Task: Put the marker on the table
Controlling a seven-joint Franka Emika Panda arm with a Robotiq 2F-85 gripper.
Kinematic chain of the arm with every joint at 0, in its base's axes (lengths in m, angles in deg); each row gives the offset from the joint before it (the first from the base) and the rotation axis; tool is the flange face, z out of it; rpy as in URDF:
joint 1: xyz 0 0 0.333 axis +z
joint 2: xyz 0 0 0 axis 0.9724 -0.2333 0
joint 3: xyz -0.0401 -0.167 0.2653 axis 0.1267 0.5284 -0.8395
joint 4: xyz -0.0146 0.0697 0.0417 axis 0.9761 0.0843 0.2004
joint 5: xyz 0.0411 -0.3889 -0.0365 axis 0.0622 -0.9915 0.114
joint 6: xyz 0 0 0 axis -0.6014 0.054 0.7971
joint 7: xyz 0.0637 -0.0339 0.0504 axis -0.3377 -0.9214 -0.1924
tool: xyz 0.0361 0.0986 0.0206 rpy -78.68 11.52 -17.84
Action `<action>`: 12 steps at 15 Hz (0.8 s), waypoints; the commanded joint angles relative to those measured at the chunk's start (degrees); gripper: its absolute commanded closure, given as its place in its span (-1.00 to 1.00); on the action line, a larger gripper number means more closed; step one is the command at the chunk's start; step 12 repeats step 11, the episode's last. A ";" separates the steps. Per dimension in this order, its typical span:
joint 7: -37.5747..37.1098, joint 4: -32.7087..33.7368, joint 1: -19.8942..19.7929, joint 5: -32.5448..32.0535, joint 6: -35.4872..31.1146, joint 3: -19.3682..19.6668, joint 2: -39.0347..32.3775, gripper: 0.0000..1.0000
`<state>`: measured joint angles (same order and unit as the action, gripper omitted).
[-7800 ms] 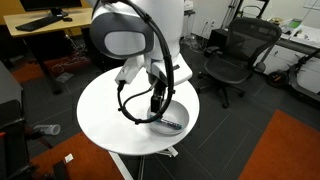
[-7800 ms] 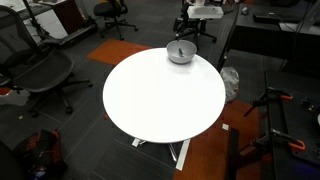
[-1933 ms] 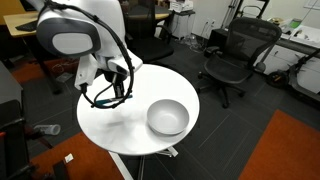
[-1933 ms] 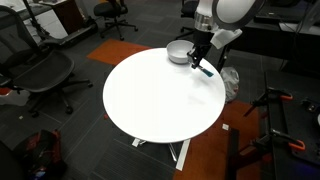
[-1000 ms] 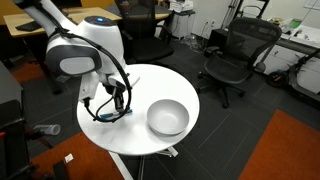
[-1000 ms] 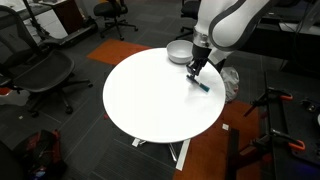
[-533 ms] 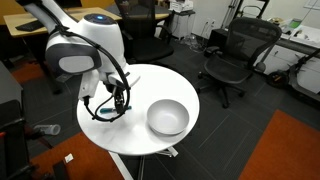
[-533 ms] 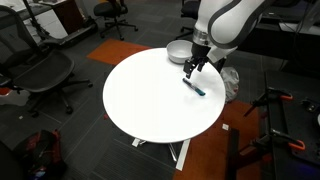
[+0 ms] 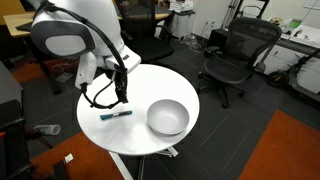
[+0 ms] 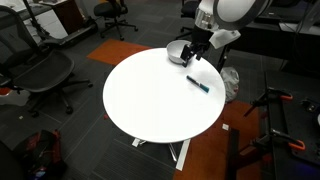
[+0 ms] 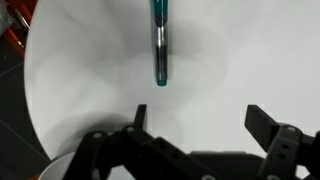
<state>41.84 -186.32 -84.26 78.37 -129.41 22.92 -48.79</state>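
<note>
Beside the pale bowl (image 9: 167,117), the slim teal-blue marker with a dark end (image 9: 116,114) lies flat on the round white table (image 9: 160,86). The black gripper (image 9: 122,97), low over it a moment ago, has gone up, jaws spread wide, holding nothing.

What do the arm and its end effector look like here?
Glossy white arm with bulbous rounded joints, one capped by a grey oval. A black cable loops beside the wrist. The black end effector has two blocky fingers. No markings are legible.
</note>
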 commanded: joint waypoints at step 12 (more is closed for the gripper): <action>2.97 -1.64 -0.03 0.22 0.66 1.14 6.64 -1.00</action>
